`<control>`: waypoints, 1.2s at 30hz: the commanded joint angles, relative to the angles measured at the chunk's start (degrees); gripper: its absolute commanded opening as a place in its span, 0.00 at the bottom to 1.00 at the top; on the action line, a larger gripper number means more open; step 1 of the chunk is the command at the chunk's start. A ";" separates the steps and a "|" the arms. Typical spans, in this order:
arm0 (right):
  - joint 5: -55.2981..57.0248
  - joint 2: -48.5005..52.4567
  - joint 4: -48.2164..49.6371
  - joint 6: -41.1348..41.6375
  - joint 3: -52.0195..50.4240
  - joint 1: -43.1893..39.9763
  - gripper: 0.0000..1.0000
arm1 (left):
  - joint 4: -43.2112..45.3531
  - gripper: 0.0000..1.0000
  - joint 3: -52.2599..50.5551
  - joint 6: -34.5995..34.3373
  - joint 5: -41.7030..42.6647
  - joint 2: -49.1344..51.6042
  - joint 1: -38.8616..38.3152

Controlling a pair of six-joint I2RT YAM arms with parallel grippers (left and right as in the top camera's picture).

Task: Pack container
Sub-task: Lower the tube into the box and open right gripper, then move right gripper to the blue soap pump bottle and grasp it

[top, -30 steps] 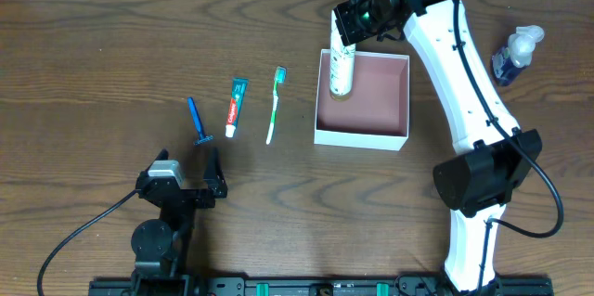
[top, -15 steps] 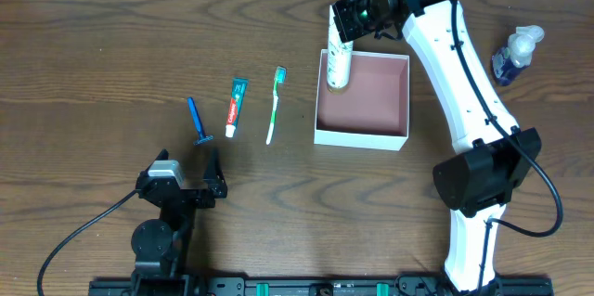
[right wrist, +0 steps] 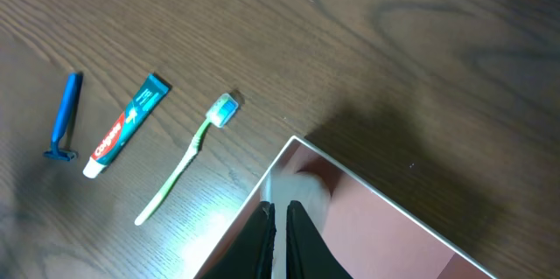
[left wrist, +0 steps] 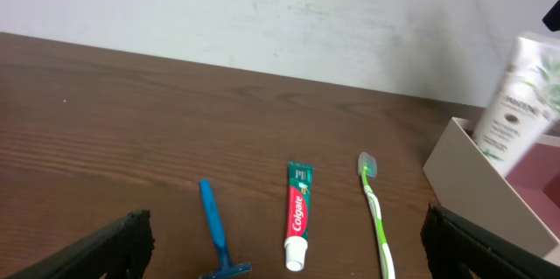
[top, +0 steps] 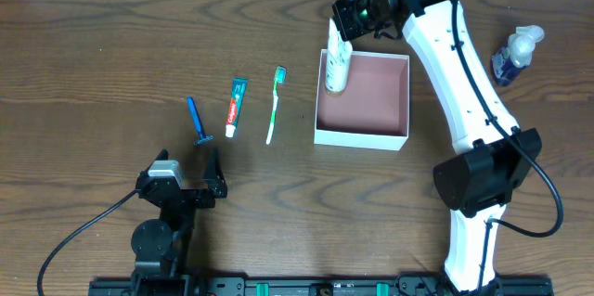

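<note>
Located container right of centre in the overhead frame, flat on the bench, with a mostly bare pink floor. Recorded right pincer above the container's upper-left corner, just opening to let go of a white tube with green print. Noted tube tilted, lower end inside that corner, close to the left wall; cannot tell whether touching the floor. Confirmed in right wrist view: dark fingers narrow, with only a slit between. Found left pincer at lower left of the overhead frame, well apart from the container, spread wide and holding nothing, with fingers at both bottom corners of the left wrist view. Logged, in a row left of the container: green toothbrush, toothpaste, blue razor. Logged pump bottle near the right edge.
</note>
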 commanded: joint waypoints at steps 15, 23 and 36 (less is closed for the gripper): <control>2.67 -1.81 0.15 4.07 8.66 -3.54 0.36 | -1.18 0.98 -1.40 0.26 0.96 -0.35 0.35; 17.42 -5.14 -10.71 5.27 13.31 -16.17 0.97 | -1.18 0.98 -1.40 0.24 0.96 -0.35 0.35; 9.27 -5.11 -21.57 13.75 11.96 -31.76 0.99 | -1.18 0.98 -1.40 0.26 0.96 -0.35 0.35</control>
